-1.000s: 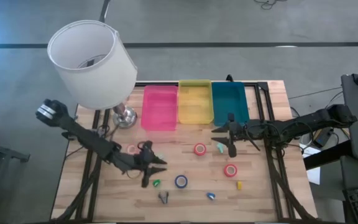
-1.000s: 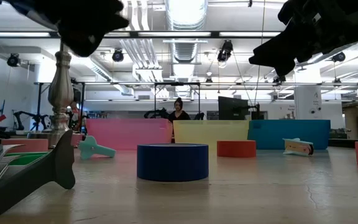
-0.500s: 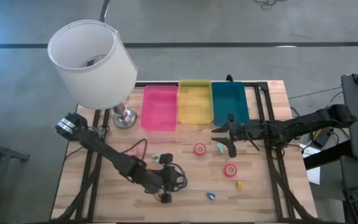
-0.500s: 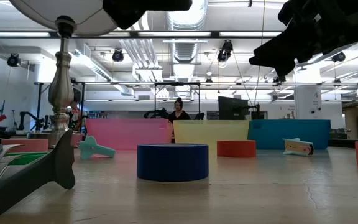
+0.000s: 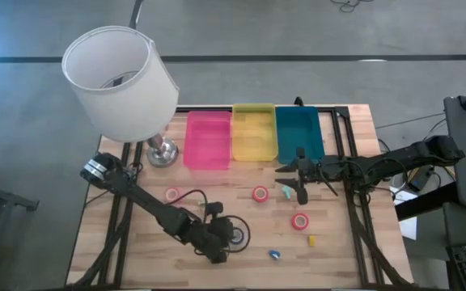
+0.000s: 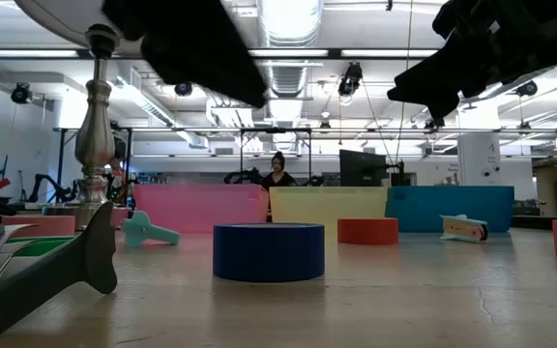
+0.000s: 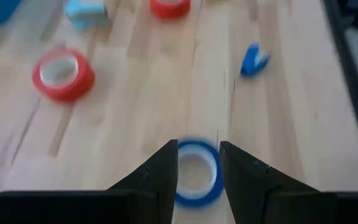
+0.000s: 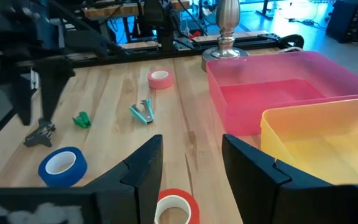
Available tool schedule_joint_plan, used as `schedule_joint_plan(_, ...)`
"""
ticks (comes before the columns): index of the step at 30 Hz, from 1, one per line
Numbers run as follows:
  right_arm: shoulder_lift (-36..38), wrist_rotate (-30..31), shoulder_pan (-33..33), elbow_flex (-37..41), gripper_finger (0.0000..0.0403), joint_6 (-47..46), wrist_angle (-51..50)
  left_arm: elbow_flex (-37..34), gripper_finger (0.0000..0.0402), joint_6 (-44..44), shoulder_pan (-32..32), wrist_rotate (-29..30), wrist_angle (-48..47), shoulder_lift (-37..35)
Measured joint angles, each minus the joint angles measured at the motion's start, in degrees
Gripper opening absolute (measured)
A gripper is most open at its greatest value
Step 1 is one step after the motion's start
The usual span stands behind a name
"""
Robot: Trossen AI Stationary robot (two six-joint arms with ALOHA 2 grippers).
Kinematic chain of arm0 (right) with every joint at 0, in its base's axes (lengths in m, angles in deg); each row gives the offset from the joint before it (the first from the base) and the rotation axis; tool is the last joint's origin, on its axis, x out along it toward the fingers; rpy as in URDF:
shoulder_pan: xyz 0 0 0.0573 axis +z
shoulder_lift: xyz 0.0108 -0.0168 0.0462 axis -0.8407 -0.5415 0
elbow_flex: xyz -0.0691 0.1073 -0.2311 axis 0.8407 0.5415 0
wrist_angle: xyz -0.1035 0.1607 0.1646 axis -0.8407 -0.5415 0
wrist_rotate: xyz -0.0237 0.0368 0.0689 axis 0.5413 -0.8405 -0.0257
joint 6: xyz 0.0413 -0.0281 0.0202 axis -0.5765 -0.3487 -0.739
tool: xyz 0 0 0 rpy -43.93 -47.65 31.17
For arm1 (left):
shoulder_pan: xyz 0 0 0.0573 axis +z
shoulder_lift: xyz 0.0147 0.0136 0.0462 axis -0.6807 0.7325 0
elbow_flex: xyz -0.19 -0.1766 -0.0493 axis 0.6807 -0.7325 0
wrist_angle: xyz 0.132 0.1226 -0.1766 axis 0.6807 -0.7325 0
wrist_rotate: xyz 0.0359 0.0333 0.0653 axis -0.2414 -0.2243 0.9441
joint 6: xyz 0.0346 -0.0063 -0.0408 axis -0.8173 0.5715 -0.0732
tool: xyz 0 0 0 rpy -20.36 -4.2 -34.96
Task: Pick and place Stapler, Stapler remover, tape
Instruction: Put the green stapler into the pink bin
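Left arm lining up on blue tape; nothing binned yet.

Left gripper (image 7: 198,171) hangs over the blue tape roll (image 7: 197,176) near the worktop's front edge, fingers (image 7: 164,180) parted w/ one either side of the roll, nothing held so far. Right gripper (image 8: 189,163) waits mid-worktop, just in front of the teal bin (image 5: 299,133), fingers apart & empty, a red roll (image 8: 173,207) just ahead of its fingertips. Pink bin (image 5: 208,139) and yellow bin (image 5: 253,132) at the back edge look empty, teal too as far as seen, so I'd judge the sorting barely begun. Still loose on the worktop: pink roll (image 5: 172,194) toward the left side, second red roll (image 5: 300,221) right of centre, teal stapler remover (image 8: 143,111), small blue stapler (image 7: 253,60) near the front edge. All of these left to place.
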Motion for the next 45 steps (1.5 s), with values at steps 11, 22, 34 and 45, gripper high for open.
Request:
schedule_joint_plan(11,-0.6,0.0,0.0,0.0,0.0155,0.0,0.0,0.0,0.0122,15.9,0.0,-8.7,-15.6,-0.6)
schedule_joint_plan(22,-3.0,0.0,0.0,0.0,0.0161,0.0,0.0,-1.0,0.0122,31.2,0.0,-13.3,-21.4,-0.6)
schedule_joint_plan(34,-5.0,0.0,0.0,0.0,0.0161,0.0,0.2,-5.4,0.0122,35.8,0.0,-16.9,-17.0,-0.5)
schedule_joint_plan(45,-4.9,0.0,0.0,0.0,0.016,0.0,0.4,-9.0,0.0122,35.7,0.0,-17.5,-12.0,-0.5)
